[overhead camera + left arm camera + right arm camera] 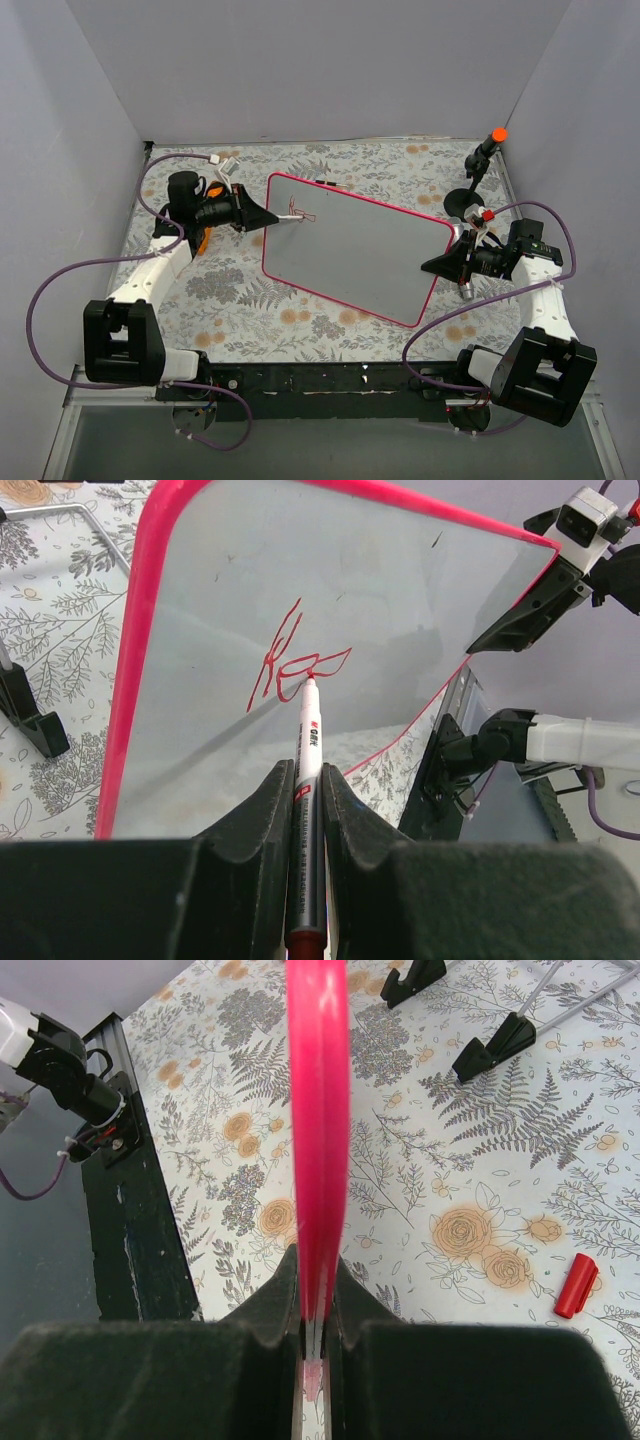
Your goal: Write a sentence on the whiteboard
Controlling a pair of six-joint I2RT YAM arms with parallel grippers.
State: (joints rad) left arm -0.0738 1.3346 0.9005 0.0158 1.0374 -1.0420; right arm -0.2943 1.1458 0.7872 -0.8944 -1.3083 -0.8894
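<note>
The big shiny white board with pink frame (pixel 350 260) looks light, stiff, slippery; right gripper (pixel 315 1300) pinches its rim; left gripper (pixel 308 775) squeezes the slim white marker pen (pixel 309 725).

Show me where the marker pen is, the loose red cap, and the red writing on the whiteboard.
marker pen (pixel 308 742), left wrist view, on its white barrel.
red cap (pixel 575 1286), right wrist view, at the cap's middle.
red writing (pixel 290 663), left wrist view, middle of the strokes.
</note>
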